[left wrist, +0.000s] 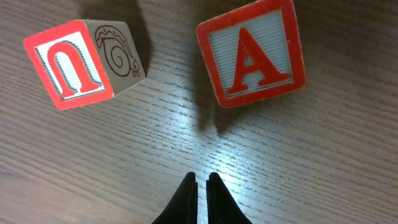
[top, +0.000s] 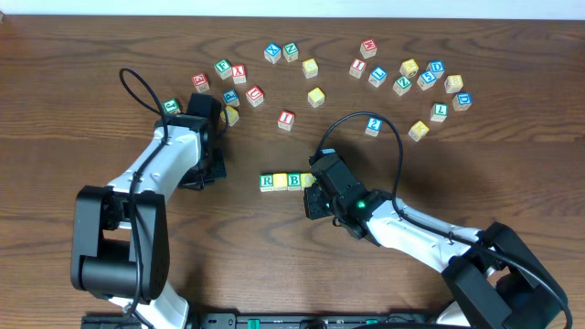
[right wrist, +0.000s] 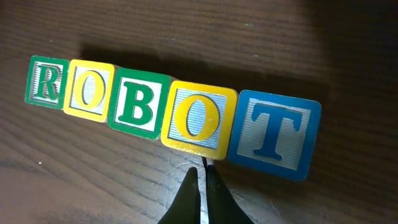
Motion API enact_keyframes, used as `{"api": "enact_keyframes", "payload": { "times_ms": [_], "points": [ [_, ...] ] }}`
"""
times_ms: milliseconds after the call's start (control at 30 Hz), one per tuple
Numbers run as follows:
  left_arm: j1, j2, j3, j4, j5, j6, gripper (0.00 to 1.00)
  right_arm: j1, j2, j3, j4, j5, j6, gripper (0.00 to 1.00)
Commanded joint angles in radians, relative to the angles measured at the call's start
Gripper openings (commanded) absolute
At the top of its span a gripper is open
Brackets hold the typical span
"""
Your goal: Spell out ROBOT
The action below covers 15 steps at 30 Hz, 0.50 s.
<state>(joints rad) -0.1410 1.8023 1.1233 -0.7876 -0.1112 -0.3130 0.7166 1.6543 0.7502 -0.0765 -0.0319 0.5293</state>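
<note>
Five cubes stand in a touching row that reads ROBOT in the right wrist view: green R, yellow O, green B, yellow O, blue T. My right gripper is shut and empty, its tips just in front of the seam between the second O and the T. From overhead, R, O and B show beside the right gripper, which covers the T. My left gripper is shut on nothing over bare wood.
A red U cube and a red A cube lie ahead of the left gripper. Several loose cubes are scattered along the back, among them a red I, a blue 2 and a cluster at the right.
</note>
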Motion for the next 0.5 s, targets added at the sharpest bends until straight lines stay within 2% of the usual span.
{"api": "enact_keyframes", "payload": {
  "times_ms": [0,467],
  "points": [
    [0.002,-0.022,0.022,-0.003,-0.013,0.013,0.08,-0.003,0.009,0.003,0.006,0.014,-0.015,0.01],
    [0.002,-0.022,0.022,-0.004,-0.013,0.013,0.08,-0.002,0.010,0.003,-0.002,-0.021,-0.011,0.01]
  ]
}}
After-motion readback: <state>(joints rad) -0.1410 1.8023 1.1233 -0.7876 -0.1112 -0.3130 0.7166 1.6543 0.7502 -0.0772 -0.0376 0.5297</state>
